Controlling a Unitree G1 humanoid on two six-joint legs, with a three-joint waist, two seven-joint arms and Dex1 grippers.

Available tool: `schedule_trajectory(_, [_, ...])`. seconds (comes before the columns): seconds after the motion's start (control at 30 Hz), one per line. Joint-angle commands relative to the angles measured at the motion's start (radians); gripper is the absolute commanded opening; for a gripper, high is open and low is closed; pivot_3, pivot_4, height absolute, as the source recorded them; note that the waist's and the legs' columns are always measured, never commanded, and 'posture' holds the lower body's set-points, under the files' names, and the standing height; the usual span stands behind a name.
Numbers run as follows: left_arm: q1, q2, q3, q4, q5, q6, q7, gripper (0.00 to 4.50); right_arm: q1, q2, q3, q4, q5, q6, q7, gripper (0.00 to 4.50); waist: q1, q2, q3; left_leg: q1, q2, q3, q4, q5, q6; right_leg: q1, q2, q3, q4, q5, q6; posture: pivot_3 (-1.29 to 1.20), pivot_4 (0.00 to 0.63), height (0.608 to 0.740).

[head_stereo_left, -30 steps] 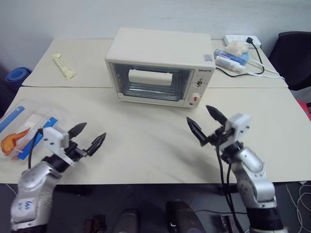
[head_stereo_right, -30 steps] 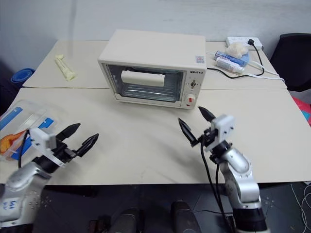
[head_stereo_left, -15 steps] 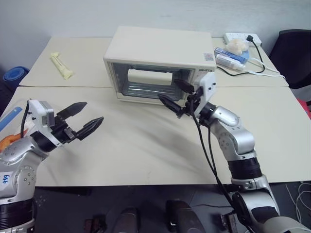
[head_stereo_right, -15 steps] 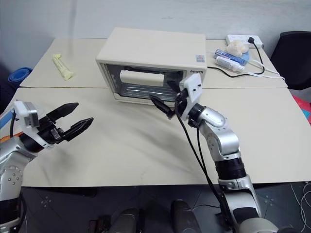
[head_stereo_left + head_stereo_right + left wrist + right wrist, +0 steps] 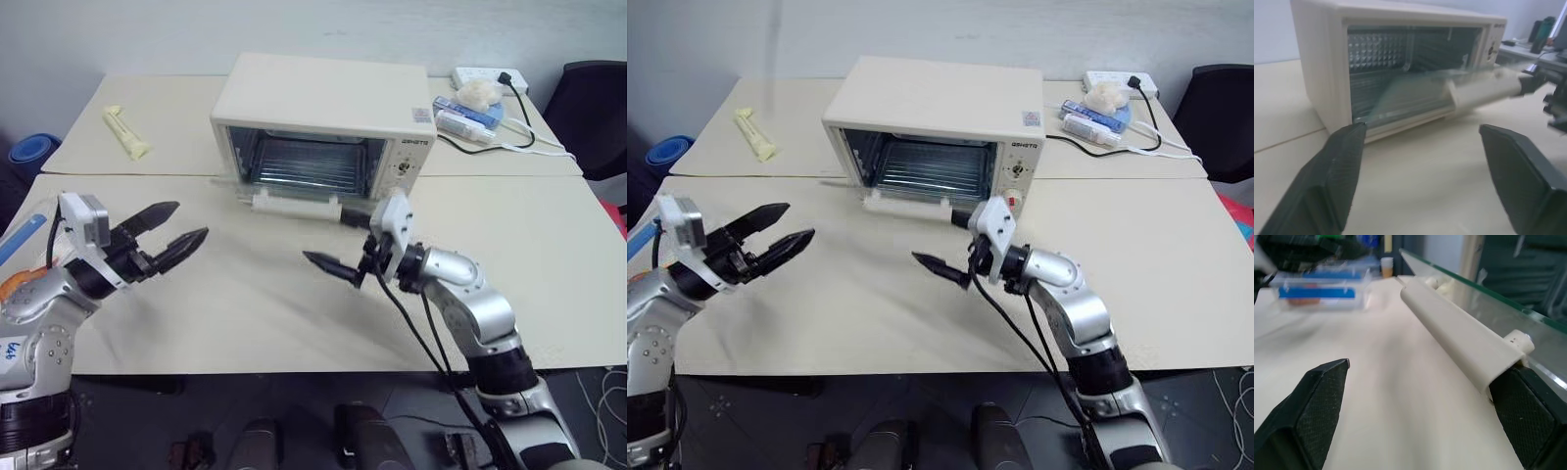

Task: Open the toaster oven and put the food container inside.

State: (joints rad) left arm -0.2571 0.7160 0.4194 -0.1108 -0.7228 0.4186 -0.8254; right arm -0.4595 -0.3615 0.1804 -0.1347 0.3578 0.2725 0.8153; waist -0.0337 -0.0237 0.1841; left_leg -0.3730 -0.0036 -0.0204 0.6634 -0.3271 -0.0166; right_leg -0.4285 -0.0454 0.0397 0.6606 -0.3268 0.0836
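The cream-white toaster oven (image 5: 323,122) sits at upper centre — its glass door swung down and open. The clear food container (image 5: 1320,290) — blue strips, orange food — lies flat at far left.

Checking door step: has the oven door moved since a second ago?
Yes. The door has swung down from shut against the oven front; the right tool is at its handle.

Even soft light; wrist views partly blurred
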Motion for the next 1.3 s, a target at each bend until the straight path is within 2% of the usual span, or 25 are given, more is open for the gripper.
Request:
schedule_trajectory(0.03, [-0.121, 0.023, 0.003, 0.083, -0.023, -0.002, -0.05, 2.69, -0.005, 0.011, 0.012, -0.03, -0.014, -0.049, 0.019, 4.5, 0.0, 0.0, 0.0, 0.0, 0.0, 0.0, 0.0, 0.0, 0.0, 0.0, 0.0, 0.0, 0.0, 0.0, 0.0, 0.0, 0.15, 0.74])
schedule_trajectory(0.17, [-0.318, 0.02, -0.048, 0.265, 0.039, -0.036, -0.08, 1.42, -0.012, 0.02, 0.016, 0.0, -0.037, -0.08, 0.023, 4.5, 0.0, 0.0, 0.0, 0.001, 0.0, 0.0, 0.0, 0.002, -0.003, 0.0, 0.001, -0.001, 0.001, 0.0, 0.0, 0.0, 0.15, 0.74])
schedule_trajectory(0.3, [-0.425, -0.006, -0.176, 0.478, 0.206, -0.195, -0.158, 0.14, -0.018, 0.031, 0.016, 0.033, -0.054, -0.115, 0.028, 4.5, -0.003, 0.0, 0.0, 0.001, 0.0, 0.001, 0.0, 0.003, -0.005, 0.0, 0.001, -0.001, 0.001, 0.0, 0.0, 0.0, 0.15, 0.74])
schedule_trajectory(0.33, [-0.449, -0.022, -0.192, 0.52, 0.22, -0.216, -0.173, 0.01, -0.019, 0.032, 0.017, 0.044, -0.062, -0.131, 0.032, 4.5, -0.002, 0.0, 0.0, 0.001, 0.0, 0.002, 0.0, 0.003, -0.005, 0.0, 0.001, -0.002, 0.001, 0.0, 0.0, 0.0, 0.15, 0.74])
schedule_trajectory(0.57, [-0.547, -0.086, -0.234, 0.676, 0.267, -0.259, -0.227, 0.01, 0.027, 0.02, -0.012, 0.067, -0.094, -0.208, 0.025, 4.5, 0.002, -0.001, 0.0, -0.002, 0.0, 0.001, 0.002, 0.003, -0.005, -0.002, 0.001, -0.003, 0.003, 0.0, 0.0, 0.0, 0.15, 0.74])
schedule_trajectory(0.83, [-0.46, -0.053, -0.297, 0.606, 0.312, -0.239, -0.349, 0.01, 0.287, -0.022, -0.129, 0.037, -0.079, -0.38, 0.013, 4.5, 0.006, -0.001, 0.0, -0.002, -0.001, 0.0, 0.002, 0.003, -0.005, -0.001, 0.0, -0.001, 0.003, 0.0, 0.001, 0.0, 0.15, 0.74])
schedule_trajectory(0.97, [-0.424, -0.07, -0.304, 0.596, 0.353, -0.28, -0.296, 0.01, 0.446, -0.076, -0.245, -0.002, -0.057, -0.444, 0.0, 4.5, 0.01, -0.001, 0.0, -0.001, -0.001, 0.0, 0.003, 0.002, -0.004, 0.0, 0.0, 0.0, 0.002, 0.0, 0.001, 0.0, 0.15, 0.74])
schedule_trajectory(1.1, [-0.331, -0.096, -0.328, 0.512, 0.37, -0.267, -0.268, 0.01, 0.464, -0.11, -0.32, -0.02, 0.005, -0.442, 0.01, 4.5, 0.003, -0.001, 0.0, 0.001, -0.001, 0.002, 0.003, 0.001, 0.0, 0.001, 0.001, 0.003, 0.003, 0.001, 0.001, 0.0, 0.15, 0.74])
schedule_trajectory(1.3, [-0.211, -0.139, -0.306, 0.396, 0.367, -0.245, -0.173, 0.01, 0.422, -0.154, -0.341, -0.027, 0.071, -0.424, 0.068, 4.5, 0.007, -0.001, -0.001, 0.003, 0.001, 0.002, 0.002, 0.0, 0.0, 0.001, 0.002, 0.004, 0.003, 0.001, 0.001, 0.0, 0.15, 0.74])
